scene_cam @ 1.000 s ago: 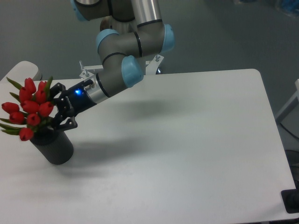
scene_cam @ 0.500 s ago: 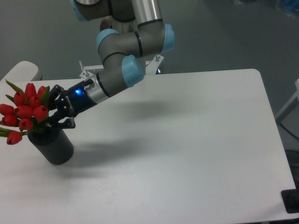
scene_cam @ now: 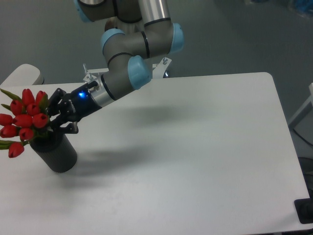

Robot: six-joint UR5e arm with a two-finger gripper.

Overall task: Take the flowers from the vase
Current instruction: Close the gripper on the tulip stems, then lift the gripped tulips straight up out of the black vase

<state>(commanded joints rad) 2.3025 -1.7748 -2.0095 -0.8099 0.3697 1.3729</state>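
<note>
A: Starting at the left edge, what is there?

B: The flowers (scene_cam: 24, 120), a bunch of red tulip buds, lean out leftward over the rim of the vase (scene_cam: 55, 152). The lowest bud hangs past the vase's left side. The stems seem to run down into the vase's mouth, so by my reading the bunch is not out yet.

A: And the vase itself?

B: It stands upright on the desk (scene_cam: 186, 161), at the left side, about midway front to back.

A: Next along?

B: The pincer (scene_cam: 57, 116) sits right against the bunch, just above the vase's rim, its dark fingers on either side of the stems under the buds. It looks clamped on the flowers, though the leaves hide the actual contact.

A: So which step is this?

B: The grasp looks made and the lift is still to come, I would judge.

A: What does the next move call for?

B: A pull up along the stems' line, steep enough that they slide free of the hole without dragging or tipping the vase.
</note>
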